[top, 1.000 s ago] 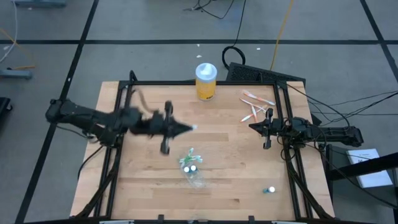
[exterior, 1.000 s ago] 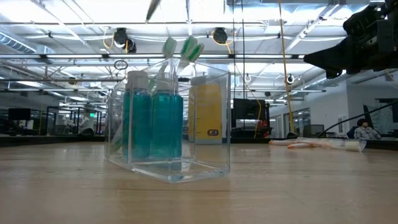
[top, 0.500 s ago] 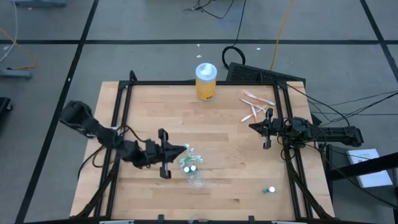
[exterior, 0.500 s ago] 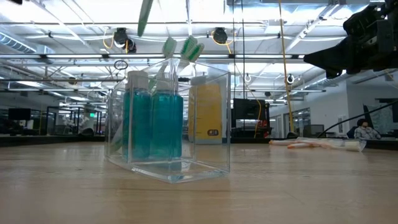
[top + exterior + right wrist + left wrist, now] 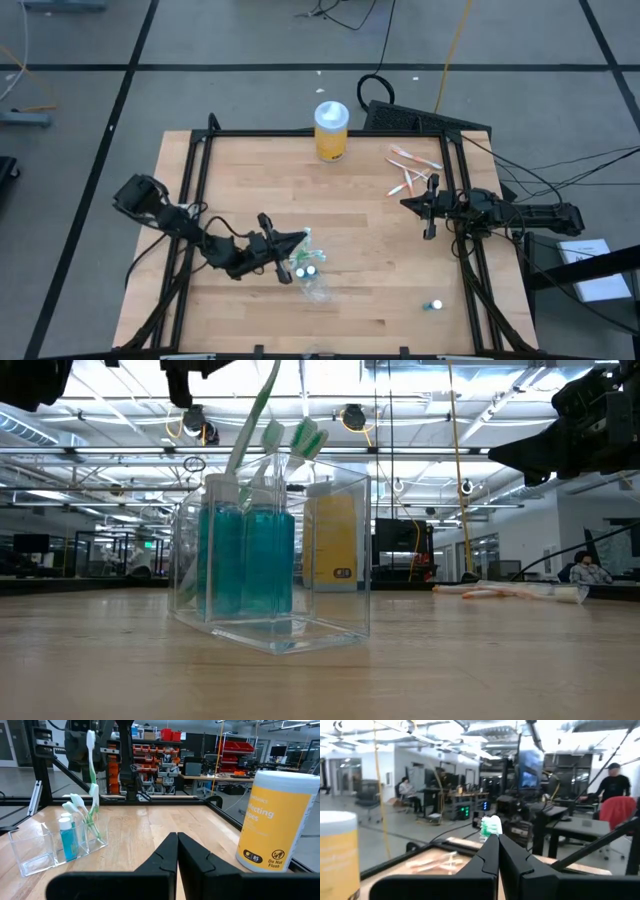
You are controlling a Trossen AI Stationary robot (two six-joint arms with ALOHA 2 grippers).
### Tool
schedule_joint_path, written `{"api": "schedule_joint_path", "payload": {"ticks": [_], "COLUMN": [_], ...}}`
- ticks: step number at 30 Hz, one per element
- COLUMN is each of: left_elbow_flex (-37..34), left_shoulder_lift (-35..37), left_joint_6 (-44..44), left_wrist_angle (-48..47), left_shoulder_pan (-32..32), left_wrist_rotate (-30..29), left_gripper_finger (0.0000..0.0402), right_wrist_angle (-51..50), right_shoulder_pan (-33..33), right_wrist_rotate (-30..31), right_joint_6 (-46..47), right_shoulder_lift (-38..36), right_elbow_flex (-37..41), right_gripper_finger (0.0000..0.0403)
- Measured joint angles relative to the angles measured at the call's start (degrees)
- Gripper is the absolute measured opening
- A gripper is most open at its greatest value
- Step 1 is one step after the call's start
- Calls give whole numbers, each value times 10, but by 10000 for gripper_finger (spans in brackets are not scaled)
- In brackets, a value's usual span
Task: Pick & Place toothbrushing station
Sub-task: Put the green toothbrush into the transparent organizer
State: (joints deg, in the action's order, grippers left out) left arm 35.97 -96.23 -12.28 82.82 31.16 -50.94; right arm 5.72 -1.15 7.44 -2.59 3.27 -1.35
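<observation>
Left gripper [image 5: 296, 243] is clamped on a green toothbrush [image 5: 247, 432], its lower end dipping into the clear toothbrushing station [image 5: 270, 560] mid-table, where two brushes and blue tubes already stand. More brushes [image 5: 412, 170] lie loose beside the waiting right gripper [image 5: 406, 204], pinched shut and empty. Yellow jar [image 5: 331, 130] stands clear at the far edge.

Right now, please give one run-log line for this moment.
left end effector: shut on toothbrush, above toothbrushing station | right end effector: shut, idle
</observation>
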Motion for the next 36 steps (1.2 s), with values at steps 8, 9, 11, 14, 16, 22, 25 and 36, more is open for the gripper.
{"api": "schedule_joint_path", "payload": {"ticks": [8,9,11,14,16,22,25,36], "left_elbow_flex": [0,0,0,0,0,0,0,0], "left_shoulder_lift": [-2,-2,-2,-2,-3,-3,-2,-2], "left_joint_6": [37,48,67,93,116,158,171,205], "left_wrist_angle": [-34,-43,-69,-105,-130,-182,-193,-241], "left_shoulder_pan": [0,0,0,-2,-4,-10,-10,-10], "left_wrist_rotate": [-49,-50,-56,-72,-76,-76,-76,-52], "left_gripper_finger": [0,0,0,0,0,0,0,2], "right_wrist_angle": [0,0,0,0,0,0,0,0], "right_shoulder_pan": [0,0,0,0,0,0,0,0], "right_wrist_rotate": [0,0,0,0,0,0,0,0], "right_joint_6": [0,0,0,0,0,0,0,0], "right_shoulder_lift": [0,0,0,0,0,0,0,0], "right_elbow_flex": [0,0,0,0,0,0,0,0], "right_gripper_finger": [4,4,4,4,4,4,4,4]}}
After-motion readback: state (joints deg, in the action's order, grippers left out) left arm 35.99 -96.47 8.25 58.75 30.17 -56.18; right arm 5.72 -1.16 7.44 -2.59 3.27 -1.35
